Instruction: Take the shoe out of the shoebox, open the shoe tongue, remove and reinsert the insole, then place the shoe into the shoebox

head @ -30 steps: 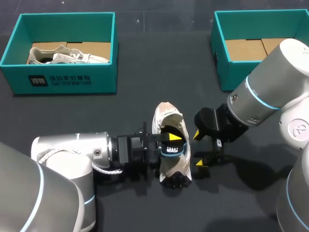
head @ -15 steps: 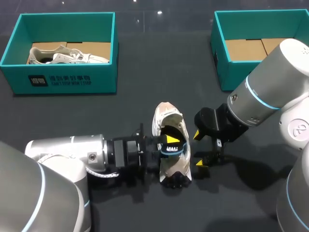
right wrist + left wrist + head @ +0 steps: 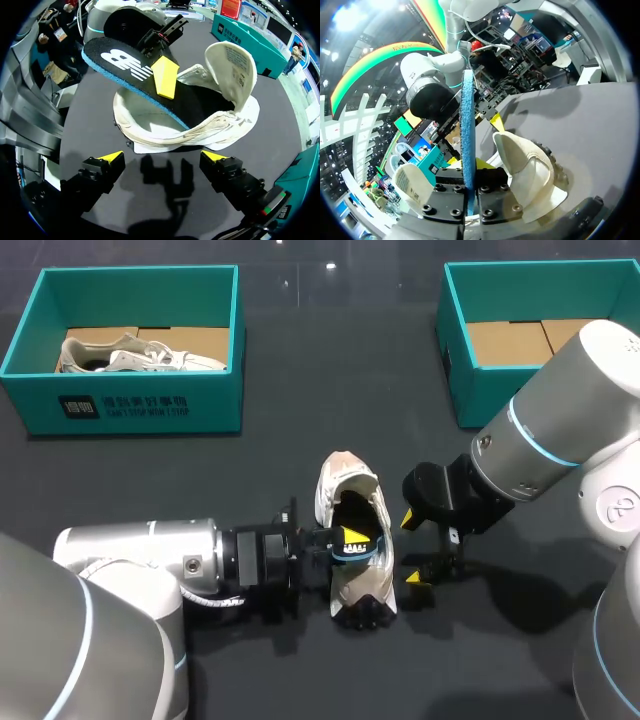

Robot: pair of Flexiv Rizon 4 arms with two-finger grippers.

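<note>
Black insole (image 3: 122,61) in left end effector (image 3: 350,537), right end effector (image 3: 164,157) spread

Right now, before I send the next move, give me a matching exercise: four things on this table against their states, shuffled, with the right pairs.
Things
1. insole
2. right claw
3. left box
4. right box

States
A. holds a second shoe
B. open, beside the shoe, gripping nothing
C. no shoe in view inside
D. pinched in the left claw, one end down in the shoe

Pairs: 1-D, 2-B, 3-A, 4-C
</note>
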